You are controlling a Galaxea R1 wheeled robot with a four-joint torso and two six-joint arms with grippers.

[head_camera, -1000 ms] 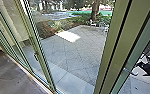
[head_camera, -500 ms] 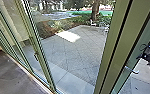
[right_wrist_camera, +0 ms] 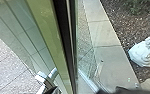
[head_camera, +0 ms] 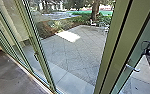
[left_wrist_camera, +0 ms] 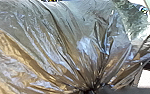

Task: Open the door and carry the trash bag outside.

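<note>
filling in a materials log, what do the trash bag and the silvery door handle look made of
The trash bag looks like thin, glossy plastic film: it gathers into sharp creases with bright highlights. The silvery door handle looks like smooth metal, going by its pale sheen, though a coating is possible.

The paved yard lies beyond the door frame, a tree behind it.
</note>
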